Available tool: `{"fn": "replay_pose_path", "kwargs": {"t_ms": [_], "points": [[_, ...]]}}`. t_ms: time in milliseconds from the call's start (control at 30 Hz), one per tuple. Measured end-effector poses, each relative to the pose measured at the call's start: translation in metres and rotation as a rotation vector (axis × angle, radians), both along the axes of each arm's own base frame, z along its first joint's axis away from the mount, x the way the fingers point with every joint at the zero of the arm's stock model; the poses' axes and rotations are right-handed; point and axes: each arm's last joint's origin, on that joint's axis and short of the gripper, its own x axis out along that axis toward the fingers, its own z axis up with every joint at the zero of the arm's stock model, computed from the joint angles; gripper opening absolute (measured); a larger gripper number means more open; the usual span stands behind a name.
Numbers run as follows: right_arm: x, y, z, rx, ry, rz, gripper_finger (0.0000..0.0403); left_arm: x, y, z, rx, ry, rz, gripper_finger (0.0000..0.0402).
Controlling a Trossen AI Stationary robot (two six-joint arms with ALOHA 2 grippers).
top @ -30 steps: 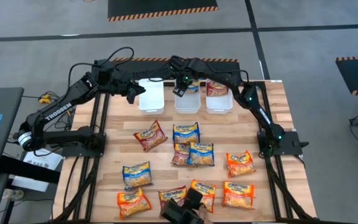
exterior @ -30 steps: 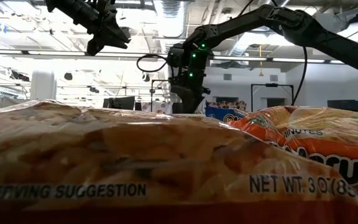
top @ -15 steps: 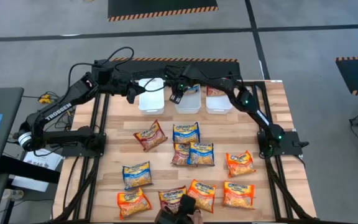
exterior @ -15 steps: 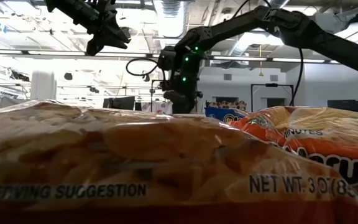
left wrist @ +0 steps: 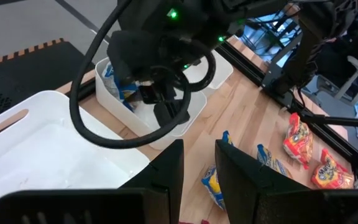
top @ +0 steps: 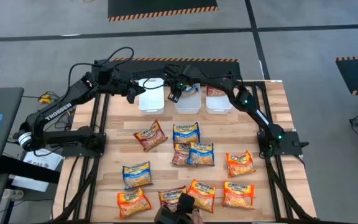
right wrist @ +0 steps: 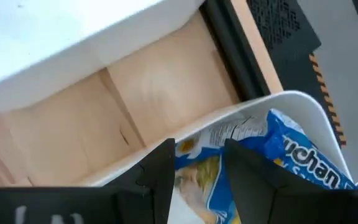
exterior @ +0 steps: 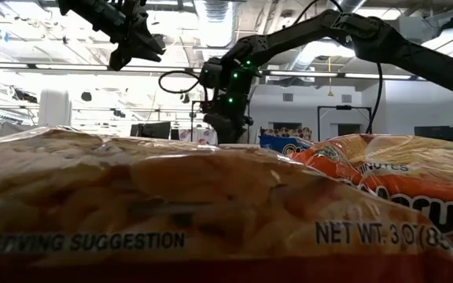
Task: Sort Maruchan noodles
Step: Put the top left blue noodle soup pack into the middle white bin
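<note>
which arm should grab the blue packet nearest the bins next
Right, probably. The right gripper hangs over the middle bin with open, empty fingers, almost directly behind the blue packet. The left gripper sits farther off, by the left bin.

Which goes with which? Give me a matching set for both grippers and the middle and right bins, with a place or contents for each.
Column one:
1. left gripper
2. right gripper
3. middle bin
4. right bin

Column two:
A. has a blue packet in it
B. has a red packet in it
C. hovers beside the left bin
D. hangs over the middle bin's left edge

Pairs: 1-C, 2-D, 3-A, 4-B
</note>
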Motion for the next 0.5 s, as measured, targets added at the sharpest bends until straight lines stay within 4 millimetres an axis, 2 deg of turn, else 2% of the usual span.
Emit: {"fn": "replay_pose_path", "kwargs": {"t_ms": [133,300,500], "points": [[-0.002,0.002,0.011,-0.019,-0.012,0.001,0.0163,0.0,0.0,0.0,0.0,0.0,-0.001,0.0077],[-0.012,0.012,0.044,-0.019,-0.041,0.005,0.0163,-0.001,-0.001,0.0,-0.008,0.001,-0.013,0.0077],[-0.039,0.045,0.104,0.014,-0.072,-0.039,0.0163,-0.01,-0.016,0.007,0.007,-0.013,-0.089,0.0077]]}}
